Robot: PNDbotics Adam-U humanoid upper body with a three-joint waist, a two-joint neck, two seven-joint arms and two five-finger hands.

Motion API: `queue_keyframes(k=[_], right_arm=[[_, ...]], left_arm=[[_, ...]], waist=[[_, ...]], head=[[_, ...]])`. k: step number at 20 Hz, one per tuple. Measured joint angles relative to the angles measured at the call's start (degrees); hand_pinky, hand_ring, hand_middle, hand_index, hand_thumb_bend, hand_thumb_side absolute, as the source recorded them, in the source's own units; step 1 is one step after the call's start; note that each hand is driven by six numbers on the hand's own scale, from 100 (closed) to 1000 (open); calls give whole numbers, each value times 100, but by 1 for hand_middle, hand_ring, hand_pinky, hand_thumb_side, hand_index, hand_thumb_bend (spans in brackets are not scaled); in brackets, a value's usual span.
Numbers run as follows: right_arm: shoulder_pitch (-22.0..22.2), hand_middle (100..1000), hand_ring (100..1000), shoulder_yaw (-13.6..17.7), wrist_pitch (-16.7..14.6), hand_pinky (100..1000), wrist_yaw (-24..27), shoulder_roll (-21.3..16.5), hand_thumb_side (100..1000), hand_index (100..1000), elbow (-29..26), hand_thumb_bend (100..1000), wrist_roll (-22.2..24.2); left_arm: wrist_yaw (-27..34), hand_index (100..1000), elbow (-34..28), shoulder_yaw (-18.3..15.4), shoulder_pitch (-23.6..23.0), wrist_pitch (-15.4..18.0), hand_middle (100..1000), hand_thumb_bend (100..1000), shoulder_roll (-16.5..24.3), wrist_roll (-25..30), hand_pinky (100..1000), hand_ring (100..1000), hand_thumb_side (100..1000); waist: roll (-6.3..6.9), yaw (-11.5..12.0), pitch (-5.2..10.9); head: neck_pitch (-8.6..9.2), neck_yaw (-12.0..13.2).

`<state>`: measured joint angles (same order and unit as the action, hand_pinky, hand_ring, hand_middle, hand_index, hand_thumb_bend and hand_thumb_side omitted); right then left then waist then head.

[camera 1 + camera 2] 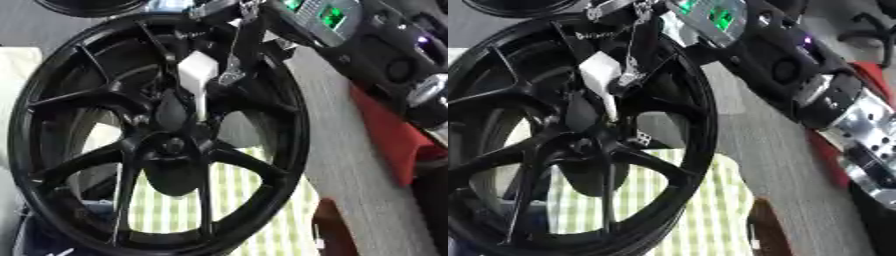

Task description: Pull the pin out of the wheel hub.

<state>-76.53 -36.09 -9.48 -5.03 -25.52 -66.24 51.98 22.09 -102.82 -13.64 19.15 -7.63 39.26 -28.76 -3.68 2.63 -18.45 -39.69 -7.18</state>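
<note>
**My right hand on the white pin at the wheel's centre**

A black wheel [157, 140] lies flat and fills most of the view, its spokes running from the rim to the hub [172, 146] in the middle. My right arm [798, 70] comes in from the upper right, black with a green-lit panel and silver joints, and crosses the top of the rim. My right hand [636, 47] reaches in over the spokes, its dark fingers curled around the upper end of the pin [198, 75]. The pin is white, with a broad blocky head at the top and a thin shaft below. The shaft points down towards the hub; its lower end lies close above the hub, between two spokes, and I cannot tell whether the tip is seated in the hub or free of it.

Through the gaps between the lower spokes shows a green-and-white checked cloth [710, 210]. To the right of the wheel lies a grey surface [367, 190], and further right something red [394, 140]. A second dark round rim [92, 6] shows at the top left edge.
</note>
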Motion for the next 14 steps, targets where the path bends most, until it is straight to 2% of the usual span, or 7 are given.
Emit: queue_keyframes(k=[7,13,14], right_arm=[[1,453,605,94,39,770,124,1,100,564,3,264,7],[-24,410,579,342,134,755,214,-4,100,524,2,253,11],[-54,409,577,401,152,754,217,-11,100,523,-1,278,6]], left_arm=[[0,824,0,-14,-41,7,699,865,-1,-13,743,763,615],[-1,824,0,-35,-69,14,699,864,-1,-24,744,762,620],[-1,824,0,-35,-86,18,699,863,-1,-28,744,762,615]], waist=[[0,-11,5],[0,-47,88],[0,-53,102]], head=[[-6,-2],[-56,4],[-57,6]])
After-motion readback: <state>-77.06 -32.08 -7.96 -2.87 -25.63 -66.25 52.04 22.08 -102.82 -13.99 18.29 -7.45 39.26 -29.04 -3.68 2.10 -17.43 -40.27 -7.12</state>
